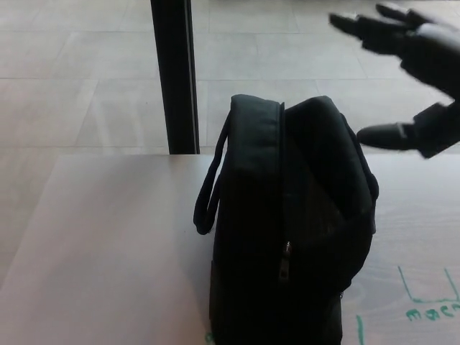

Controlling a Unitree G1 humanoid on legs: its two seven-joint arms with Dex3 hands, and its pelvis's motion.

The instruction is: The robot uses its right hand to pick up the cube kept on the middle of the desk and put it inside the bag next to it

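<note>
A black bag [287, 223] stands upright on the pale desk [108, 244], its carry strap [208, 187] looping out on its left side. No cube shows anywhere; the bag's dark inside is hidden from me. My right hand [413, 68] hovers above and to the right of the bag's top, open, with fingers [366, 27] stretched out and the thumb [384, 135] apart below them, nothing held. My left hand is out of view.
A black vertical post [175, 75] rises behind the desk's far edge, just left of the bag. Grey tiled floor lies beyond. Green marker lines and writing [428, 302] mark the desk at the lower right.
</note>
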